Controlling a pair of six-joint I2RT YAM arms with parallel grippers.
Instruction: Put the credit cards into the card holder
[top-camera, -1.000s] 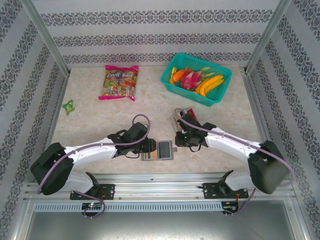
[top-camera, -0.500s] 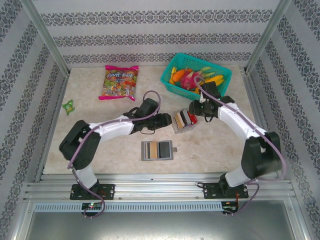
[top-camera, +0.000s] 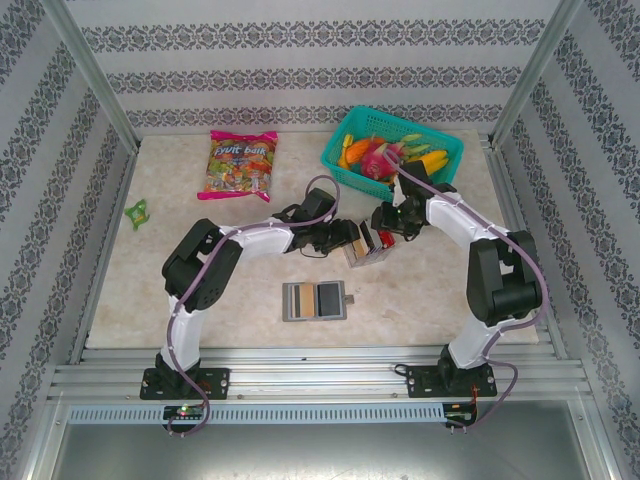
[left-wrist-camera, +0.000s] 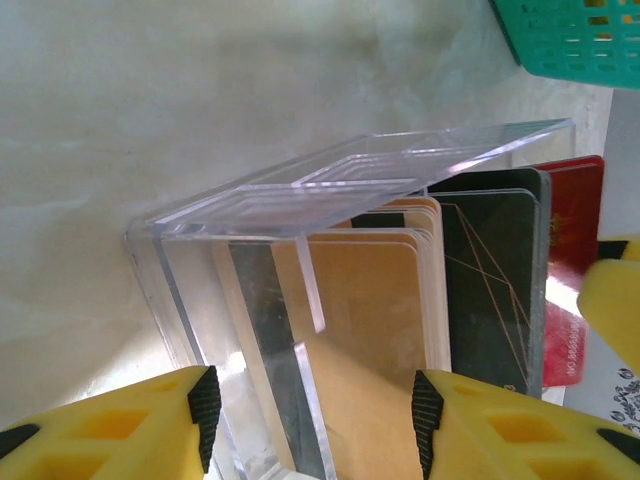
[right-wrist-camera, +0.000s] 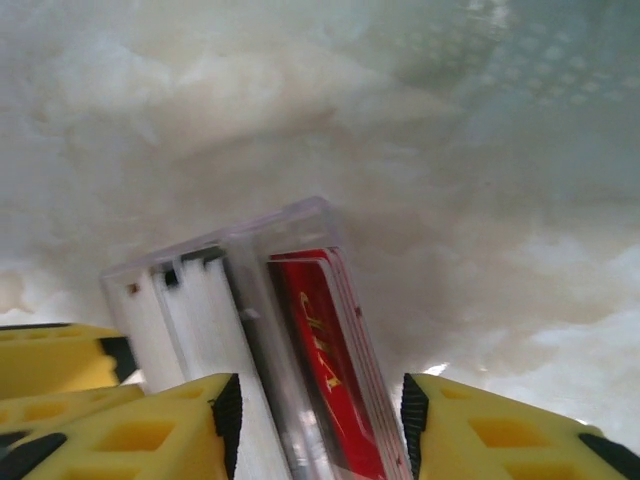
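Credit cards (left-wrist-camera: 400, 320) in clear case (left-wrist-camera: 260, 200) sit between left fingers (left-wrist-camera: 110, 420).

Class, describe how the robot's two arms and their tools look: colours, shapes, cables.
Both the left arm and right arm have white shells, black joints and a looping mauve cable. The left tool and right tool each have two blocky yellow fingers with black inner pads.

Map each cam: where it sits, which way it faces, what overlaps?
Top external: above, behind the bases, looking down on table; left arm, right arm show.
Left wrist: on left arm, facing clear card box; yellow jaws at bottom.
Right wrist: on right arm, facing box's red card; yellow jaws below.
Shared: the box, all three.
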